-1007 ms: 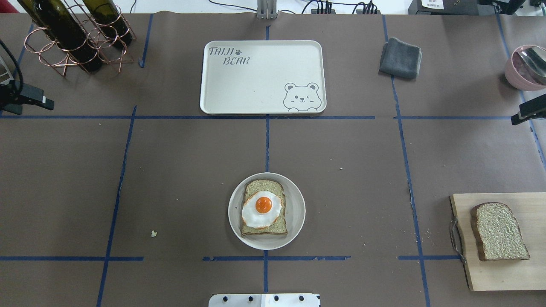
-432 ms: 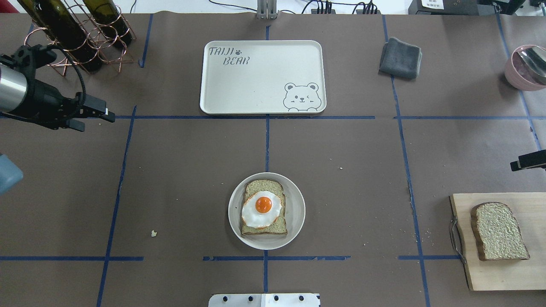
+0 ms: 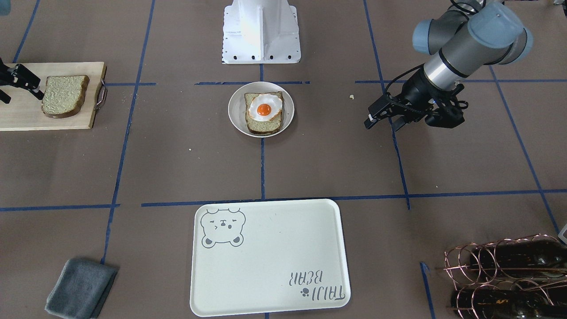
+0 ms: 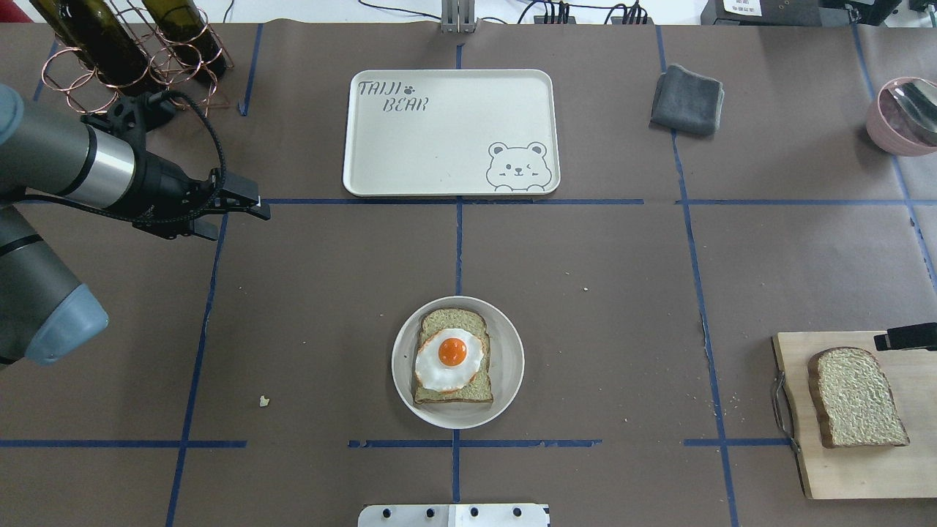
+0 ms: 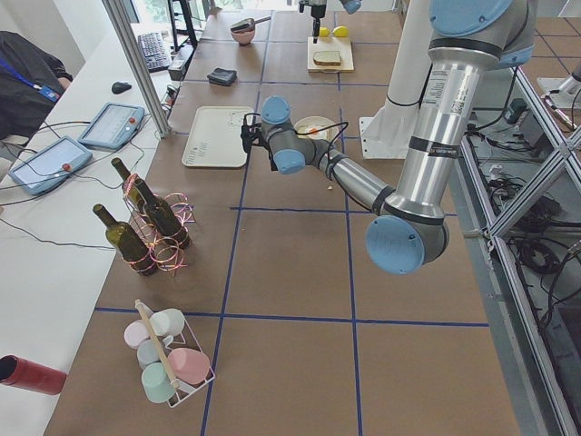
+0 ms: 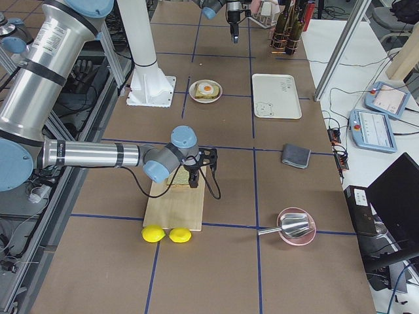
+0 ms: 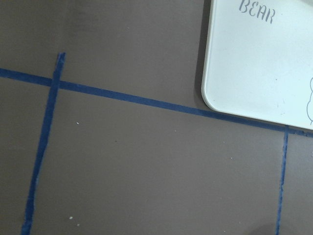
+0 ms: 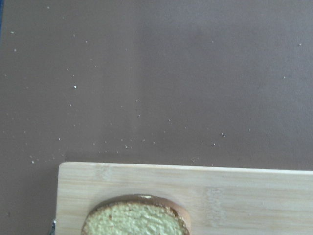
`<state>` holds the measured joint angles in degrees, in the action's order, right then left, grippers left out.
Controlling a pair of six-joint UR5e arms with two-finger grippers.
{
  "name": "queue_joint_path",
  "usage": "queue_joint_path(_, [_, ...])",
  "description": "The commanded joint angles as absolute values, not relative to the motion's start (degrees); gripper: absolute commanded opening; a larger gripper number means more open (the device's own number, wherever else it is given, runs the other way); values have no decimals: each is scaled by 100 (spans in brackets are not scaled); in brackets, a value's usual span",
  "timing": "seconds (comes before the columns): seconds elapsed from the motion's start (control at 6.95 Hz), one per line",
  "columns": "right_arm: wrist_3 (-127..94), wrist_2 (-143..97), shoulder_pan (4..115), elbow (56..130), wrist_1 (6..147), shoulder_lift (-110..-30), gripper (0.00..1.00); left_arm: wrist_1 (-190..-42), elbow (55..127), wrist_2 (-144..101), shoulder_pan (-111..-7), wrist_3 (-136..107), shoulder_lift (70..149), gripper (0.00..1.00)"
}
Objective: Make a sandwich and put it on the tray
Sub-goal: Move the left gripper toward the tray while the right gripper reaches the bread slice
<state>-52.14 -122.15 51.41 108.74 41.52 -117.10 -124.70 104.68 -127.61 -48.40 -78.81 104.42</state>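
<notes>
One bread slice with the fried egg (image 4: 450, 359) on it lies on a small round white plate (image 4: 510, 369) at the table's near middle; it also shows in the front view (image 3: 264, 109). The second bread slice (image 4: 856, 399) lies on the wooden cutting board (image 4: 849, 472) at the right, and also shows in the front view (image 3: 64, 95) and the right wrist view (image 8: 134, 219). The bear tray (image 4: 439, 139) is empty at the far middle. My left gripper (image 4: 241, 216) is open and empty, left of the tray. My right gripper (image 3: 22, 96) is open, above the board beside the slice.
A copper wine rack with dark bottles (image 4: 132, 58) stands at the far left, close behind my left arm. A folded grey cloth (image 4: 687, 99) lies right of the tray. A pink bowl with a metal scoop (image 4: 904, 117) is at the far right. Two lemons (image 6: 167, 234) lie just right of the board.
My left arm has swung in from the left edge toward the tray's near left corner. My right gripper has moved nearer, from beside the pink bowl to the cutting board's far edge.
</notes>
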Motion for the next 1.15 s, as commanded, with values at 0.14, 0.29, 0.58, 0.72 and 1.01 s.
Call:
queue_joint_path(0.14, [-5871, -11628, 4185, 10714, 3394, -12067, 96, -12463, 10468, -12735, -4764, -8024, 10564, 100])
queue_joint_path(0.29, [-5915, -11619, 4105, 10653, 3384, -12059, 87, -12463, 10468, -12735, -4764, -8024, 10564, 100])
queue_joint_path(0.58, [-5906, -11663, 4070, 10565, 3384, -12059, 70, -12463, 10468, -12735, -4764, -8024, 10564, 100])
queue_joint_path(0.72, [-5906, -11663, 4035, 10504, 3384, -12041, 67, -12463, 10468, -12735, -4764, -8024, 10564, 100])
queue_joint_path(1.01, [-5906, -11680, 3982, 10442, 3384, -12015, 60, -12463, 10468, -12735, -4764, -8024, 10556, 100])
